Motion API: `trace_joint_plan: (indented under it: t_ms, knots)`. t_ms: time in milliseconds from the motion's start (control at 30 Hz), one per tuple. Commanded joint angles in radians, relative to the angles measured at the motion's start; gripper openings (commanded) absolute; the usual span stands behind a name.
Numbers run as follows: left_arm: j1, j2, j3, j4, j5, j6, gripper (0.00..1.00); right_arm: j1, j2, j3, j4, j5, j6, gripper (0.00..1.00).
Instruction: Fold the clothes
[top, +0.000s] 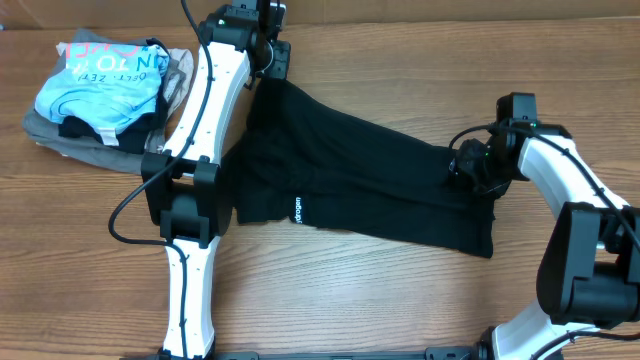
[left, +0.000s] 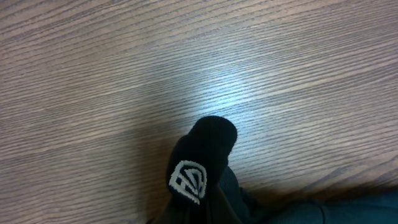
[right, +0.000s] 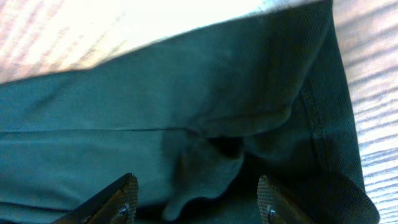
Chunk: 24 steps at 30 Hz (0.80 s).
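The clothes (top: 370, 185), a plain black garment, lie spread across the middle of the table with a small white label (top: 298, 210) near the front edge. My left gripper (top: 268, 62) is at the garment's far left corner, shut on a bunch of black cloth. In the left wrist view that bunch (left: 205, 155) sticks out with a white logo (left: 188, 180) on it; the fingers are hidden under it. My right gripper (right: 198, 190) hangs over the garment's right end (top: 470, 200). Its fingers (right: 127, 194) stand wide apart with a raised fold (right: 205, 165) between them, clear of both pads.
A pile with a light blue printed shirt (top: 100, 85) on grey folded garments (top: 70, 145) sits at the back left. Bare wooden table (top: 400, 300) runs along the front. The left arm (top: 200, 150) crosses beside the garment's left edge.
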Motion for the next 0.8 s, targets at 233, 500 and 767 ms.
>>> trace_joint_plan:
  t_ms: [233,500,767]
  knots:
    - [-0.002,-0.008,0.005,0.005,-0.03,-0.013,0.04,-0.001,0.007,-0.117,0.215,0.021,0.067,0.4]
    - [0.001,-0.008,0.005,0.006,-0.031,-0.013,0.04,-0.009,0.008,-0.093,0.272,0.021,0.071,0.04]
    - [0.006,-0.008,0.005,0.008,-0.031,-0.013,0.04,-0.056,0.008,0.072,0.3,0.025,0.039,0.04]
